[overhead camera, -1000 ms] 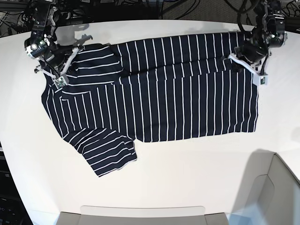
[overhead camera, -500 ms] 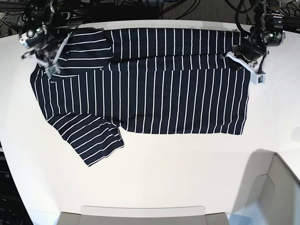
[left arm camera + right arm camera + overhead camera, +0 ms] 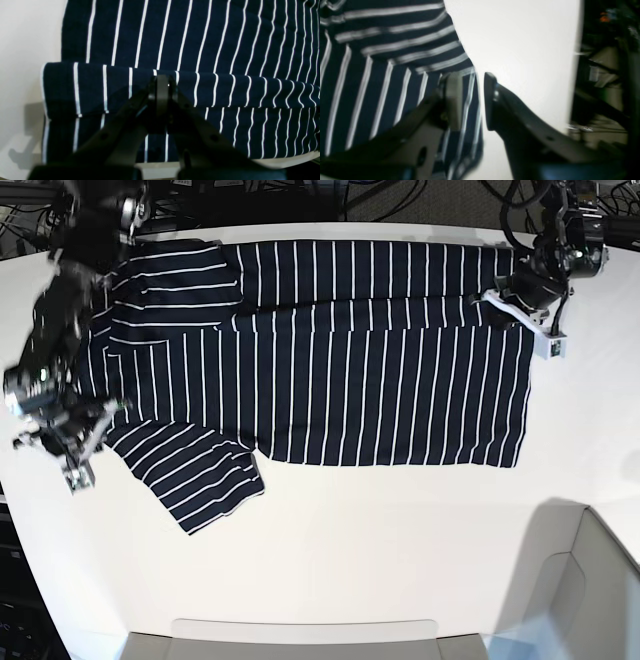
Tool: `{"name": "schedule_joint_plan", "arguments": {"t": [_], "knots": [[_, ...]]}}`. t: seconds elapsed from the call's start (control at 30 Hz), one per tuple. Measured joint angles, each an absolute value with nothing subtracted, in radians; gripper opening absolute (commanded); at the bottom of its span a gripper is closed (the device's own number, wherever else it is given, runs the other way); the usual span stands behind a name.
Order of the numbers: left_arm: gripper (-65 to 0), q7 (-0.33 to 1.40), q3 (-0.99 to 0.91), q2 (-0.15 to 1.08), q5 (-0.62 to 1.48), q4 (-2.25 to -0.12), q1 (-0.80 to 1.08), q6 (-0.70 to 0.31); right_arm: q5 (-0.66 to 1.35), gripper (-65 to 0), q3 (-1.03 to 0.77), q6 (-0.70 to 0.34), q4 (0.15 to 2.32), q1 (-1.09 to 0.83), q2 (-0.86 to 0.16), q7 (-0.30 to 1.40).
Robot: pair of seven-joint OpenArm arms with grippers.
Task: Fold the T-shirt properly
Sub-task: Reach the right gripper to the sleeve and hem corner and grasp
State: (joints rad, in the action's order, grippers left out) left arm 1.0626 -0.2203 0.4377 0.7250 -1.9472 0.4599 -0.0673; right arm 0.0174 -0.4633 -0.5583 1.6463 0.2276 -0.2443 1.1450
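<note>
T-shirt [image 3: 225,37] fold pinched by left gripper [image 3: 162,86]; right gripper [image 3: 467,100] parted.

navy striped t-shirt [image 3: 340,350] lies spread (top edge folded).

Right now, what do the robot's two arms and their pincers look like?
Both arms are black, cabled machinery. The left pincer carries a white bracket; up close its fingers are dark and tapered. The right pincer also shows white parts; up close one finger looks pale and the other black, with round holes.
</note>
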Motion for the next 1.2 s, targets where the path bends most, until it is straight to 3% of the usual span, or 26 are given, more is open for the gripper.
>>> {"name": "schedule_joint_plan", "arguments": {"t": [0.3, 0.47, 0.63, 0.8, 1.0, 1.2], "knots": [[-65.0, 1.058, -0.225, 0.409, 0.726, -1.947, 0.458, -0.068, -0.003, -47.1, -0.325, -0.556, 1.086, 0.392, -0.264, 0.836], [-65.0, 1.063, -0.222, 0.387, 0.726, -1.947, 0.46, -0.068, -0.102, -47.1, -0.337, -0.55, 0.925, 0.405, -0.265, 0.724], [-65.0, 1.063, -0.222, 0.388, 0.726, -1.947, 0.461, -0.068, -0.137, -47.1, -0.336, -0.547, 1.017, 0.365, -0.24, 0.831], [-65.0, 1.062, -0.224, 0.39, 0.726, -1.947, 0.455, -0.068, -0.155, -47.1, -0.336, -0.558, 1.291, 0.199, -0.239, 1.0], [-65.0, 1.061, -0.221, 0.388, 0.726, -1.947, 0.412, -0.067, -0.155, -47.0, -0.334, -0.558, 1.45, 0.11, -0.207, 1.046], [-65.0, 1.063, -0.22, 0.388, 0.726, -1.946, 0.416, -0.068, -0.155, -46.8, -0.351, -0.561, 1.536, 0.188, -0.209, 1.042]]}}
